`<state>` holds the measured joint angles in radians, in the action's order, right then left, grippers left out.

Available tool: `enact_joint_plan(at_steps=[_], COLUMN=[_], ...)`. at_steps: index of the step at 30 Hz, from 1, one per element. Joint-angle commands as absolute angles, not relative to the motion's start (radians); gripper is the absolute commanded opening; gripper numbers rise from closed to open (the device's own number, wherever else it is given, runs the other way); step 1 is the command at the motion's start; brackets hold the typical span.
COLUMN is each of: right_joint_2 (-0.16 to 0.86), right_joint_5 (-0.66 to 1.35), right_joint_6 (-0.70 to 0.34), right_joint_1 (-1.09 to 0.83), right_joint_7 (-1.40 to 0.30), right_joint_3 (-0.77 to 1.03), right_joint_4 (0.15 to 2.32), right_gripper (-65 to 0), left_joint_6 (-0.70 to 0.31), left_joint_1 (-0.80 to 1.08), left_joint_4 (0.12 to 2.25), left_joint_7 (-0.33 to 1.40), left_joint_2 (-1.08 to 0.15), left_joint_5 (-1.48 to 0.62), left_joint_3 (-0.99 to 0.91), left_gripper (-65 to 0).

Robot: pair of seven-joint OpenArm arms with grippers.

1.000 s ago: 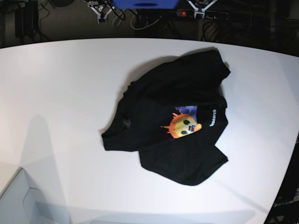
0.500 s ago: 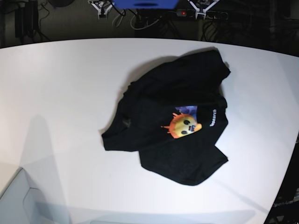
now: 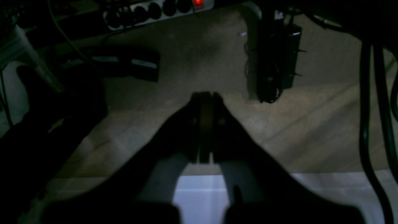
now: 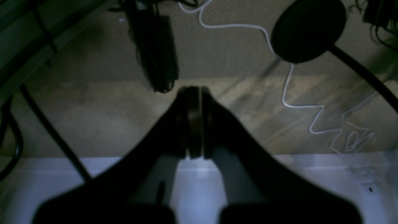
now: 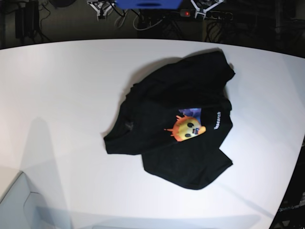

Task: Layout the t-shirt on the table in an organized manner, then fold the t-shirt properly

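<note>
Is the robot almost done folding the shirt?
No, nothing looks done yet. The black t-shirt lies crumpled in a heap on the white table, its sun-face print half showing. Nothing is in hand: the left gripper and right gripper are both shut and empty, off past the table's edge. Spreading it flat and folding remain.

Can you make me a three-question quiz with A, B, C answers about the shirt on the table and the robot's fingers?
1. Where does the t-shirt lie on the table?
A. Toward the right side of the base view
B. At the far left edge
C. Hanging off the near edge

2. What colour is the cartoon face on the shirt?
A. Green
B. Orange-yellow
C. Blue

3. How is the shirt now?
A. Neatly folded
B. Spread flat
C. Crumpled in a heap

Answers:
1 A, the white top is bare to its left.
2 B, the sun-like print shows beside white lettering.
3 C, its layers overlap unevenly, while both sets of fingers are shut and away from it.
</note>
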<state>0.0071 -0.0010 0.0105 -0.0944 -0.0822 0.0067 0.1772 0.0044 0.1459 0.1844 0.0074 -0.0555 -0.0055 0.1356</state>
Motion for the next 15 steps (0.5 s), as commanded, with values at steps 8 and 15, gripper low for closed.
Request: enact_joint_plan(at_steps=[8, 15], right_joint_2=[0.01, 0.007], right_joint_5=[-0.002, -0.002], right_joint_6=[-0.001, -0.001], right_joint_1=[-0.093, -0.211], right_joint_7=[-0.079, -0.018], right_joint_3=[0.007, 0.004], right_joint_4=[0.18, 0.266], right_gripper=[-65.0, -65.0], left_joint_6=[0.012, 0.012], left_joint_1=[0.151, 0.222], left_joint_4=[0.185, 0.194], left_joint_7=[0.01, 0.001], left_joint_2=[-0.056, -0.064], left_joint_5=[-0.007, -0.007], left_joint_3=[0.137, 0.137], left_gripper=[-64.9, -64.9])
